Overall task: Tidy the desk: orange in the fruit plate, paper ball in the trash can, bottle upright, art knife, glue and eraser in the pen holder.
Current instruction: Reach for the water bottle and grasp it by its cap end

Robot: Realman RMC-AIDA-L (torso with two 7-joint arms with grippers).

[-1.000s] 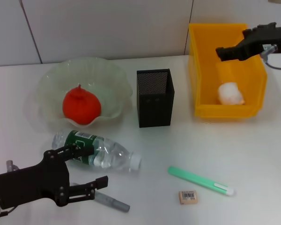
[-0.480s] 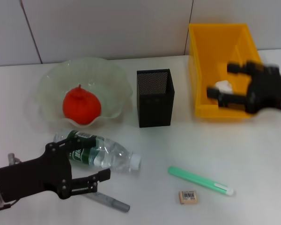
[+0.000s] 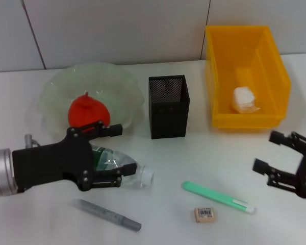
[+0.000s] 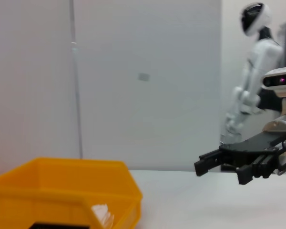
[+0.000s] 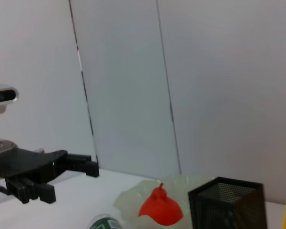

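Since the earlier frame, left gripper (image 3: 123, 153) had advanced over the lying bottle (image 3: 117, 164), fingers spread either side of it, not closed. Right gripper (image 3: 269, 152) had dropped from the trash can (image 3: 219, 76) to the table's right edge, fingers apart, empty. Paper ball (image 3: 244, 99) lay in the trash can; orange (image 3: 86, 111) sat in the fruit plate (image 3: 56, 81). Eraser (image 3: 204, 214) lay near the front edge, pen holder (image 3: 168, 107) stood mid-table.
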